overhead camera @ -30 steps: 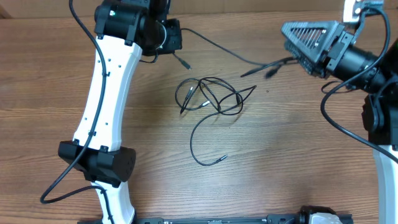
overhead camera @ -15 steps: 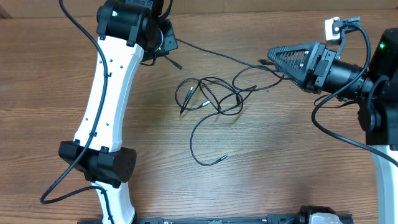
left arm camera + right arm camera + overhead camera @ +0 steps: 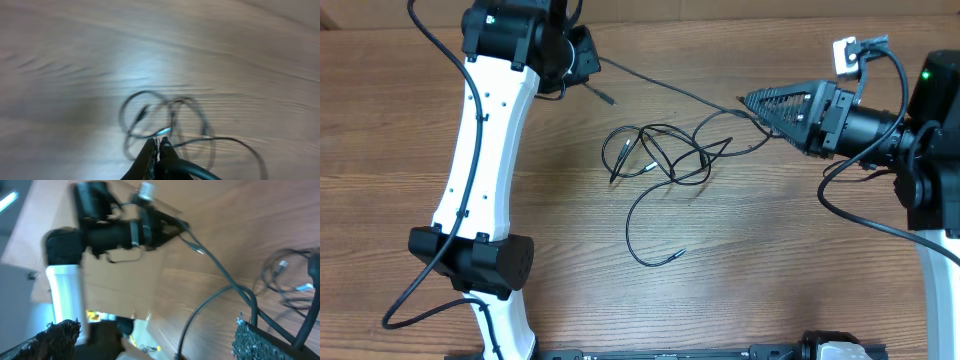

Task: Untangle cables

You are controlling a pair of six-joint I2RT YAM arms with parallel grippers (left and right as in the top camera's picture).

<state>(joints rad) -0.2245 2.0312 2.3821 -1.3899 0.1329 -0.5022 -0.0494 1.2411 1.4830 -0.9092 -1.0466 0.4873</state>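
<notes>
Well, my left tool [image 3: 592, 68] pinches a cable [image 3: 660, 83], right tool [image 3: 752, 102] open; a hard pull could cinch the tangle [image 3: 670, 160].

At the upper left of the frame I see my left gripper [image 3: 588, 62] pinched shut on one of the cables [image 3: 658, 152]. That strand runs in a nearly straight line down and to the right over the wooden table [image 3: 790, 270], reaching the tips of my right gripper [image 3: 752, 101], which points leftward from the upper right. Just below that line, mid-frame, the other cables lie in a loose knot of overlapping loops, and one long tail curls down to a plug end [image 3: 677, 254] at lower centre.
</notes>
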